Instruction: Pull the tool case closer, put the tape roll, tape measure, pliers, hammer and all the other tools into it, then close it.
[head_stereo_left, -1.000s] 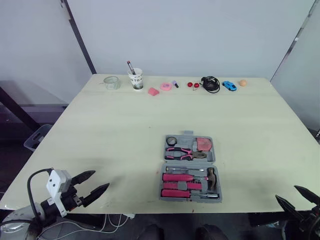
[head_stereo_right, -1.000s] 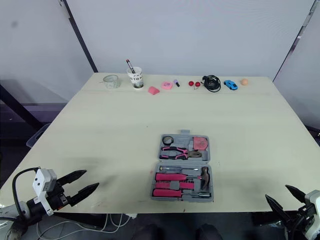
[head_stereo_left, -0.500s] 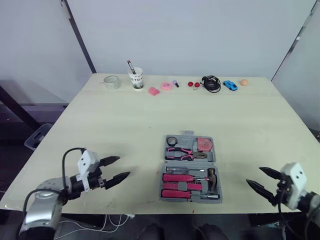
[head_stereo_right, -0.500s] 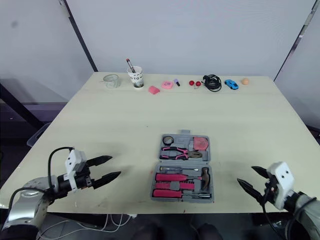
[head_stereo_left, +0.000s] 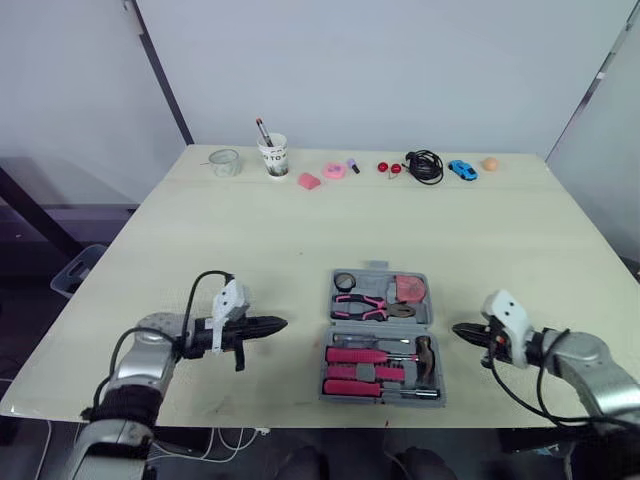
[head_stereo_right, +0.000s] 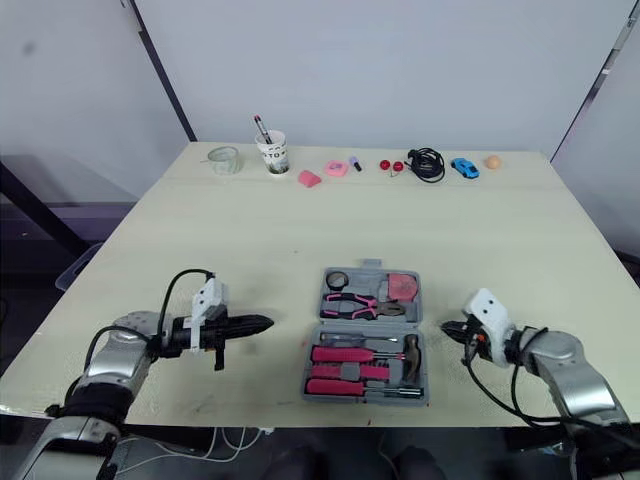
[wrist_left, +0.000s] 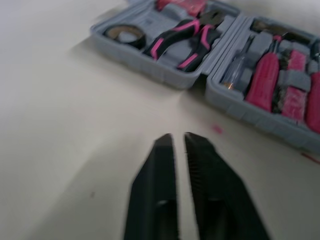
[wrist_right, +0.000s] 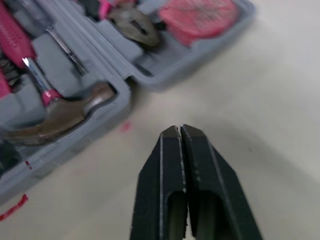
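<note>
The grey tool case (head_stereo_left: 434, 318) lies open near the table's front edge. Its far half holds a tape roll (head_stereo_left: 343, 281), pink-handled pliers (head_stereo_left: 362, 306) and a red tape measure (head_stereo_left: 405, 289). Its near half holds pink-handled tools (head_stereo_left: 352, 372) and a hammer (head_stereo_left: 424, 352). My left gripper (head_stereo_left: 279, 323) lies low over the table just left of the case, shut and holding nothing; its wrist view shows the fingertips (wrist_left: 163, 141) nearly together, short of the case. My right gripper (head_stereo_left: 458, 329) is shut and empty just right of the case, pointing at the hammer corner (wrist_right: 60, 117).
Along the table's far edge stand a glass (head_stereo_left: 223, 162), a paper cup with a pen (head_stereo_left: 272, 158), pink items (head_stereo_left: 307, 182), red balls (head_stereo_left: 386, 168), a black cable (head_stereo_left: 421, 166), a blue toy car (head_stereo_left: 459, 170) and an orange ball (head_stereo_left: 489, 164).
Both arms have come in from the table's near corners to either side of the case. Both grippers have gone from wide open to shut.
</note>
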